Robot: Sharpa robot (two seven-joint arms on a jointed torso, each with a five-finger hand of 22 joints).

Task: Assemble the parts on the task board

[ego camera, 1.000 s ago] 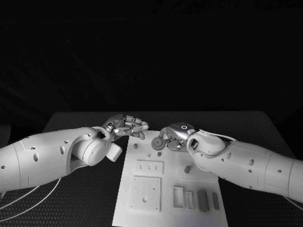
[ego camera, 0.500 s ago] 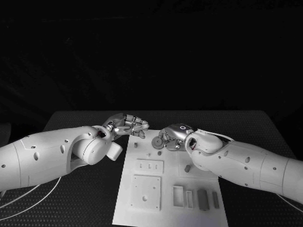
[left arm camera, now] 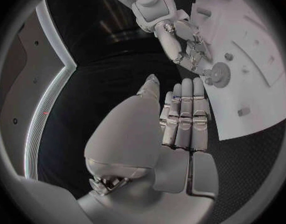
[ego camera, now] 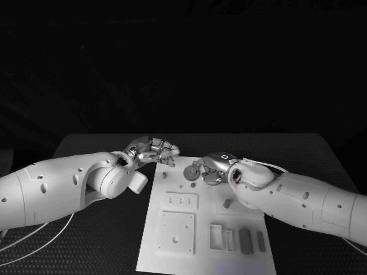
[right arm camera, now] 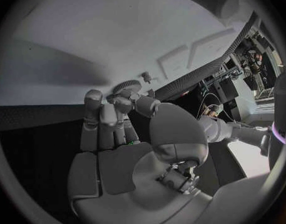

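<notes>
The white task board (ego camera: 202, 220) lies in the middle of the black table. Over its far end my right hand (ego camera: 210, 169) has let go of a small grey gear (ego camera: 190, 172) at its fingertips. The gear (left arm camera: 217, 75) sits low against the board (left arm camera: 258, 55) in the left wrist view, under the right hand (left arm camera: 180, 37). In the right wrist view the gear (right arm camera: 126, 87) is at the fingertips, close to a small peg (right arm camera: 145, 76). My left hand (ego camera: 155, 152) hovers just beyond the board's far left corner. Its fingers (left arm camera: 183, 112) lie straight and side by side, holding nothing.
On the board a short peg (ego camera: 164, 176) stands near the far left and another part (ego camera: 227, 204) at mid right. A slotted panel (ego camera: 181, 201), a square plate (ego camera: 177, 232) and several upright blocks (ego camera: 237, 240) fill the near half.
My right hand has shifted slightly nearer and lower over the board's far end, the gear released on the board. The left hand has barely moved.
</notes>
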